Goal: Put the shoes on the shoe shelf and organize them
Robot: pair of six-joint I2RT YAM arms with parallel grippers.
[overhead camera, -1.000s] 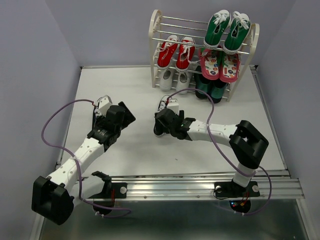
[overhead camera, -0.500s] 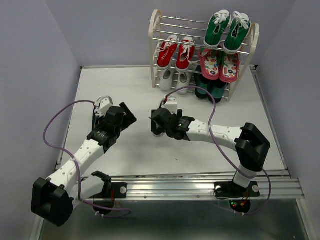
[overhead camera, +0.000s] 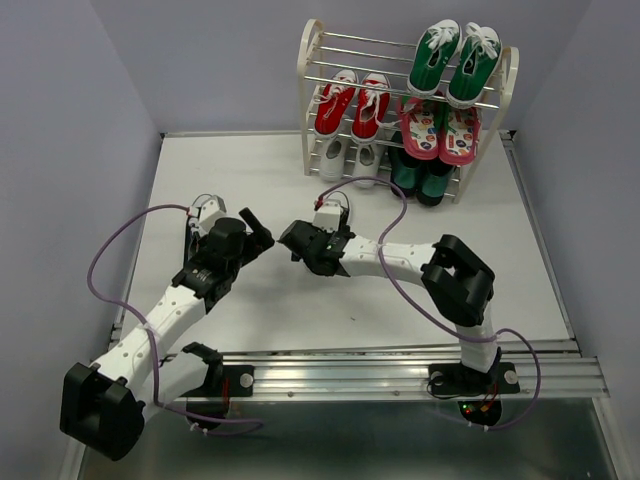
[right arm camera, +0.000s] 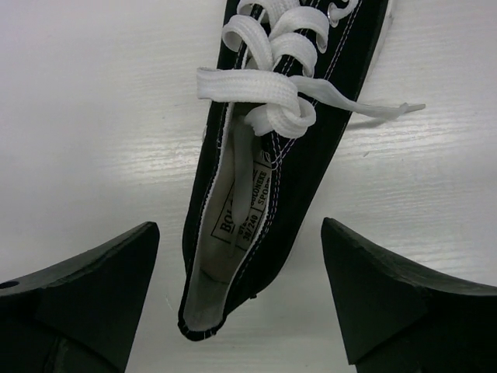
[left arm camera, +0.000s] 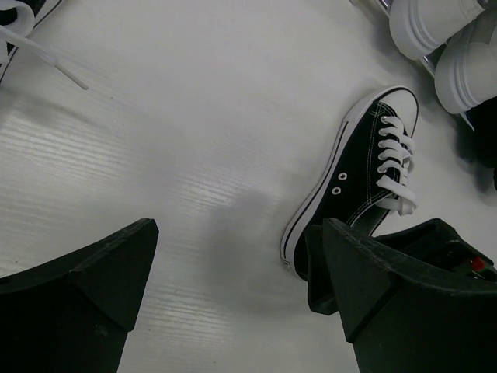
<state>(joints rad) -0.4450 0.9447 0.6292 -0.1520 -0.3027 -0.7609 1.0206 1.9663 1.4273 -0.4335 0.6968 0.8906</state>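
Observation:
A black sneaker with white laces [right arm camera: 264, 148] lies on the table, its heel between the spread fingers of my right gripper [right arm camera: 241, 268], which is open and touches neither side. The same sneaker [left arm camera: 365, 175] shows in the left wrist view, toe toward the shelf. My left gripper [left arm camera: 241, 264] is open over bare table, just left of that heel. In the top view the two grippers, left [overhead camera: 256, 236] and right [overhead camera: 297, 243], face each other closely. The shoe shelf [overhead camera: 309, 90] holds red shoes [overhead camera: 352, 104] and white shoes [overhead camera: 345, 158].
Green sneakers [overhead camera: 456, 60], pink patterned shoes [overhead camera: 440, 130] and dark green boots [overhead camera: 420, 176] fill the shelf's right half. A white lace and dark edge of another shoe [left arm camera: 19, 31] show at the left wrist view's top left corner. Walls close in left and right.
My right gripper has swung left over the black sneaker, ending around its heel. The left gripper has shifted slightly toward it. Both stay open.

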